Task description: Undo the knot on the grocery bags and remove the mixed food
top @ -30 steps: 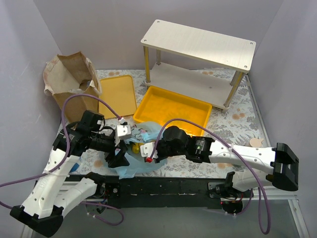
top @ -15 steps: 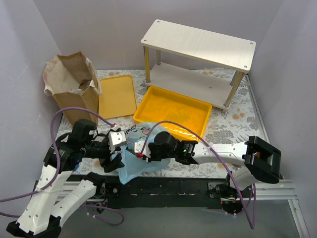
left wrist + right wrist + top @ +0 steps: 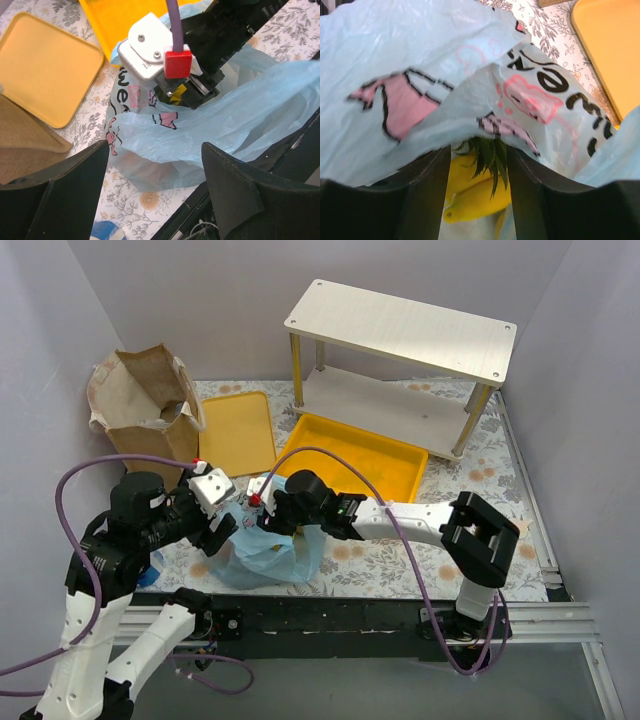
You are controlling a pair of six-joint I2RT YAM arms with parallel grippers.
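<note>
The right gripper [image 3: 476, 167] stands part open, tips lost under the bag [image 3: 420, 60]; bananas [image 3: 472, 200] and pineapple leaves [image 3: 489, 150] peek between. The left gripper [image 3: 154, 150] gapes wide, gripping nothing.

Light-blue bag [image 3: 420, 60], pink-and-black cartoon prints; yellow bananas [image 3: 475, 200]; dark-green leaves [image 3: 487, 150], probably pineapple.

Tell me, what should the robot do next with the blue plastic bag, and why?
Probably ease the right fingers deeper and close on the yellow bananas: the thin light-blue plastic bag gapes open, and the bananas show between those open fingers.
</note>
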